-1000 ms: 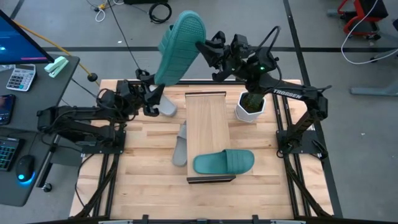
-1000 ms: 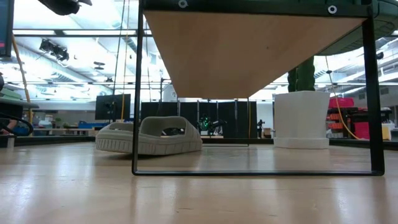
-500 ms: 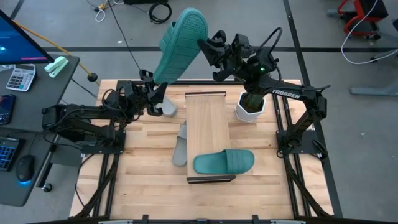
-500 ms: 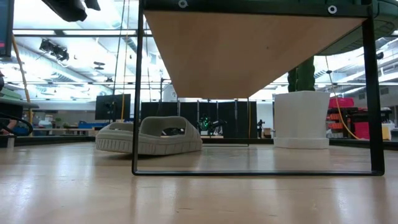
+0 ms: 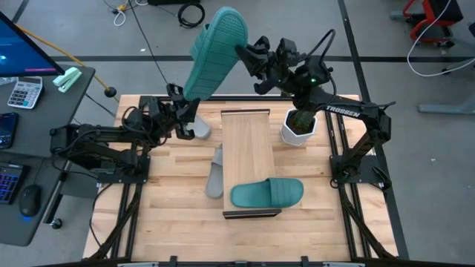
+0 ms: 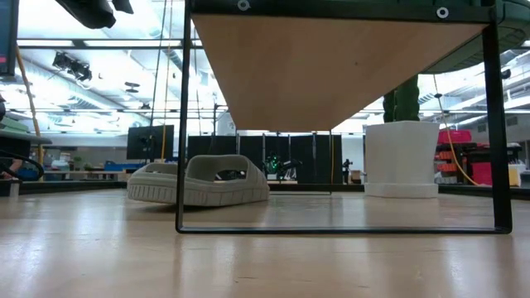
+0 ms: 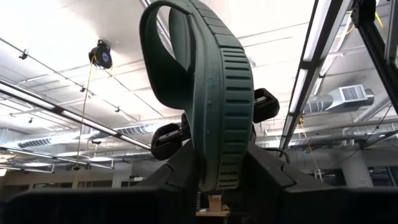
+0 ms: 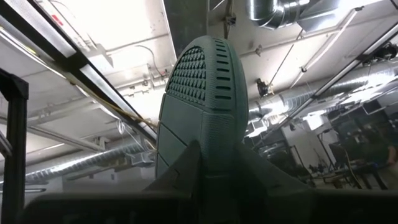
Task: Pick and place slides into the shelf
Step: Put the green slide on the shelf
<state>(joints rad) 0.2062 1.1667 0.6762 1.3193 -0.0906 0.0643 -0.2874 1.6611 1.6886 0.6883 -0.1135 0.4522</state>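
One teal slide (image 5: 211, 55) stands steeply in the air behind the shelf (image 5: 246, 148), tread toward my right gripper (image 5: 243, 53), which is shut on it. My left gripper (image 5: 189, 107) is part open around its lower end. Another teal slide (image 5: 267, 193) lies crosswise on the shelf top's near end. A grey slide (image 5: 214, 174) lies on the table along the shelf's left side. A second grey slide (image 5: 199, 128) lies below my left gripper. My left gripper has the lower end of the teal slide's sole (image 7: 221, 155) between its two fingers, one on the footbed face and one on the tread face. The fingers slant upward from the table's left. The slide rises above them, strap at the top, lifted clear. My right gripper holds the teal slide from the table's right, fingers slanting upward, about mid-length on its right edge (image 5: 236, 50). In its wrist view the tread (image 8: 202, 112) rises between the two fingers (image 8: 180, 171). The exact place of contact is hidden by the fingers.
A white pot (image 5: 299, 126) with a plant stands right of the shelf's far end, under my right arm. In the low view the shelf's dark frame (image 6: 180, 124) stands close, with a grey slide (image 6: 199, 182) behind it. A desk with a calculator (image 5: 24, 93) is at the left.
My left gripper has edged toward the table's right and slightly down, and its fingers have partly closed around the lower end of the teal slide. My right gripper has kept still, holding the slide up in the same steep pose.
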